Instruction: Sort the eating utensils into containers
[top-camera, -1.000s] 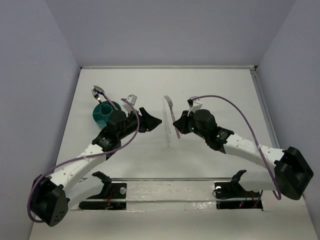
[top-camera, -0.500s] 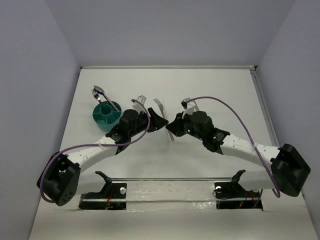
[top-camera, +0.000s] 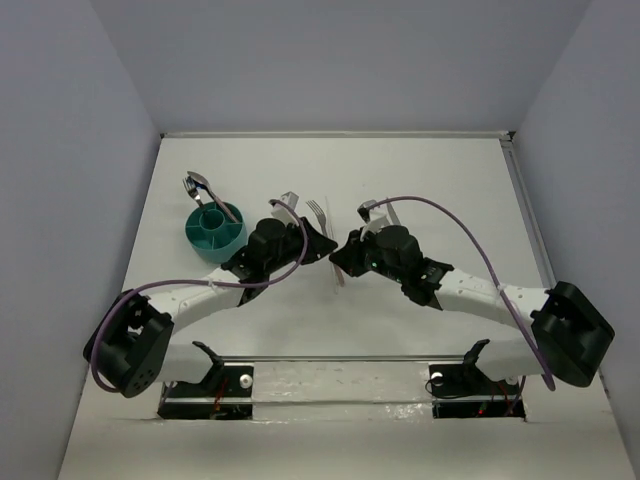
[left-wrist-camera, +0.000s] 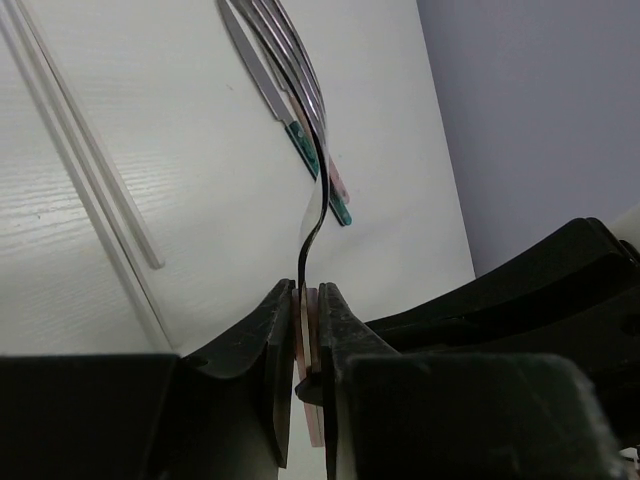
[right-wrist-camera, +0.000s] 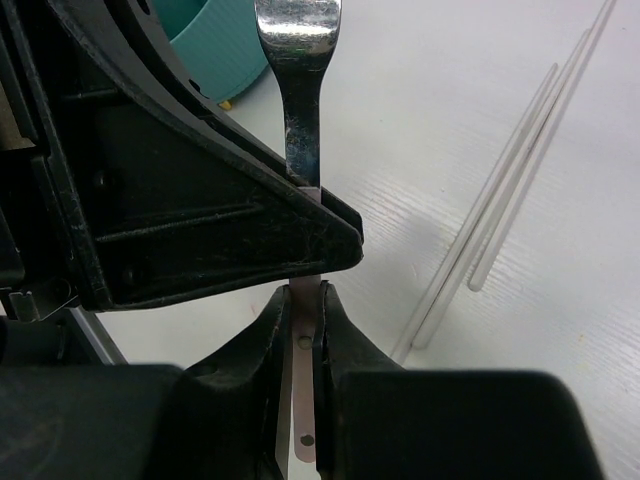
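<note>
A teal cup (top-camera: 213, 229) stands on the white table (top-camera: 450, 180) with a few utensils (top-camera: 196, 185) in it, their heads leaning out over its far left rim.

Just right of the cup the left arm reaches across, and its left gripper (top-camera: 322, 243) meets the right gripper (top-camera: 338, 258) tip to tip. The fork (top-camera: 318, 211) is held off the table between them, right of the cup, tines pointing to the far side.

From the left wrist, the left gripper (left-wrist-camera: 307, 295) is pinched narrow on the pale pink handle, and the fork (left-wrist-camera: 290, 60) curves up and away from it. On the table under the fork lies a flat silver piece with green on it (left-wrist-camera: 272, 92); what it is cannot be told. Two thin white sticks (left-wrist-camera: 100, 165) lie beside it, and the other claw's black body fills the lower right corner.

From the right wrist, the right gripper (right-wrist-camera: 303, 300) is also closed narrow on the pink handle, lower down. The other claw's black bulk blocks most of the left side, and the cup (right-wrist-camera: 210, 50) shows behind it. The fork's silver neck (right-wrist-camera: 300, 100) rises above, and the sticks (right-wrist-camera: 500, 190) lie to the right.
</note>
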